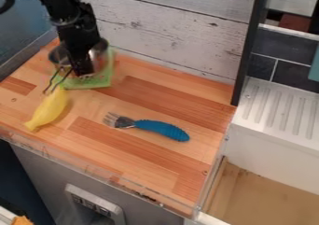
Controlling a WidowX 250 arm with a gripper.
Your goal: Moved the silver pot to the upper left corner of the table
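Withdrawing likely turns on the claw (81,73) being at the pot's (100,55) near side; opening and hold cannot be told.

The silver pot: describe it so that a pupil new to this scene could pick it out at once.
Find the wooden counter, then the green mat at its far left, near the plank wall. The shiny pot is there, partly behind the black gripper. Its round bowl shape sets it apart from the long yellow banana and blue-handled fork.

toy kitchen setup, wood-look countertop (140,161), white ridged drainboard (280,109), dark tiles (289,74), plank wall (181,25)
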